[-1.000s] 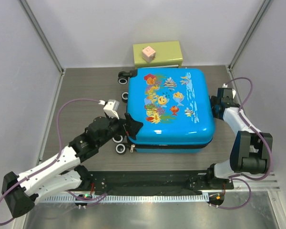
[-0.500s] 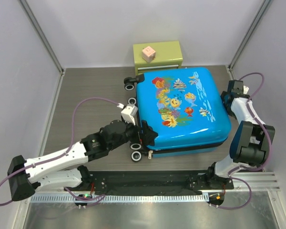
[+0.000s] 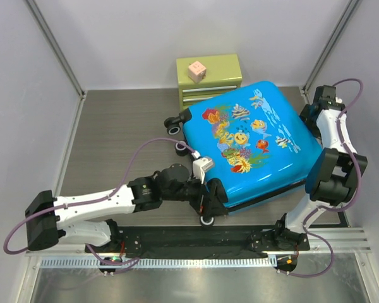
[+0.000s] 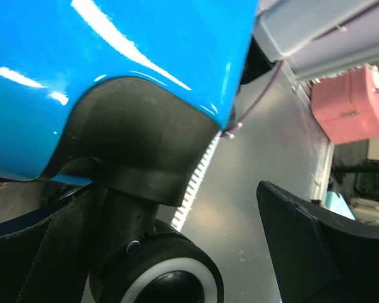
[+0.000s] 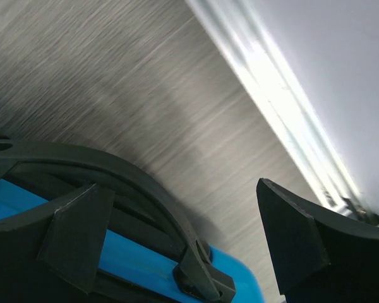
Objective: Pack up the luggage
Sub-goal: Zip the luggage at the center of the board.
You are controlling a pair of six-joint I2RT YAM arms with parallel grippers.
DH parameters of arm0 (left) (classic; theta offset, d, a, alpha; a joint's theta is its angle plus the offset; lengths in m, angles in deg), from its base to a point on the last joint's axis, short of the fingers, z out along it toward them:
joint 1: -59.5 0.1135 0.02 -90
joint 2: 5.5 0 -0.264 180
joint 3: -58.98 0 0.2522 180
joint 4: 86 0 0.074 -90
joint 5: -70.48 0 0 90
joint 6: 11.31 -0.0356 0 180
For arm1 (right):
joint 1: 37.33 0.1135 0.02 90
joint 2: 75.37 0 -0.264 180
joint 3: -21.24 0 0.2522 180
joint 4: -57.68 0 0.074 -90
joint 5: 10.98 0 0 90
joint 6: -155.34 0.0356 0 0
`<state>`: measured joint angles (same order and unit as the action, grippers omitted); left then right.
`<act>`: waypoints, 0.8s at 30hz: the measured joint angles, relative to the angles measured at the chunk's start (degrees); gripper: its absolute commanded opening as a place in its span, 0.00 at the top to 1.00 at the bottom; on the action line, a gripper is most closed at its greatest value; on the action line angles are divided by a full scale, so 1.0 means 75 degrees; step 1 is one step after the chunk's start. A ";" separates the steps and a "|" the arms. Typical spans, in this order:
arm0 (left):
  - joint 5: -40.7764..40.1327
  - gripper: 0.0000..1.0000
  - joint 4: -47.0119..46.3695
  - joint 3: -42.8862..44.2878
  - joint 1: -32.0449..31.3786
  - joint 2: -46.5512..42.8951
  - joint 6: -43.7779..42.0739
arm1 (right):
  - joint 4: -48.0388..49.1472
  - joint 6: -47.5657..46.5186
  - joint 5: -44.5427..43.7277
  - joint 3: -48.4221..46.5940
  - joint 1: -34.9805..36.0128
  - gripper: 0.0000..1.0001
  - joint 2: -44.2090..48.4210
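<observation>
The closed bright blue hard-shell fish-print suitcase [image 3: 252,151] lies flat and skewed on the grey table [image 3: 114,126], with a small green drawer chest [image 3: 215,79] just beyond it at 11 o'clock, my left gripper [image 3: 210,203] gaping around its 7 o'clock black wheel [image 4: 158,281], and my right gripper [image 5: 183,189] spread wide by its 2 o'clock black handle [image 5: 132,180].
</observation>
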<state>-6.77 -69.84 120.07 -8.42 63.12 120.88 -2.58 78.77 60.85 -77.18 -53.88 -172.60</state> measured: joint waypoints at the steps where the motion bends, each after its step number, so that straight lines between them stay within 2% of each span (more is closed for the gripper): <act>1: 0.0122 0.00 -0.0017 0.0015 -0.0020 0.0003 0.0017 | -0.0012 0.0000 0.0152 -0.0058 0.0000 0.05 -0.0143; 4: 0.0236 0.00 -0.0221 0.0041 -0.0085 -0.0023 0.0064 | 0.0044 0.0003 0.0624 -0.0085 -0.0003 0.06 -0.0618; 8: -0.0300 0.00 -0.0073 0.0064 -0.0082 -0.0396 -0.0067 | 0.0105 0.0032 0.1311 -0.0119 -0.0003 0.05 -0.1224; 11: -0.0755 0.00 0.0347 0.0210 0.0131 -0.0898 -0.0274 | -0.0175 0.0029 0.1376 -0.0443 0.0050 0.00 -0.1416; 16: -0.1040 0.00 0.0994 0.0315 0.1303 -0.1929 -0.0577 | -0.0653 0.0070 0.1317 -0.0991 -0.0073 0.00 -0.1827; 19: -0.0950 0.00 0.1332 0.0315 0.2241 -0.2221 -0.0772 | -0.0734 0.0271 0.1845 -0.0994 -0.0347 0.00 -0.1845; 24: -0.0632 0.00 0.1568 0.0061 0.2661 -0.2116 -0.0973 | -0.1023 0.0423 0.2500 -0.1032 -0.0956 0.00 -0.1918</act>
<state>-11.51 -58.08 120.53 11.54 47.25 113.58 -10.25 81.94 79.60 -84.92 -61.05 -186.98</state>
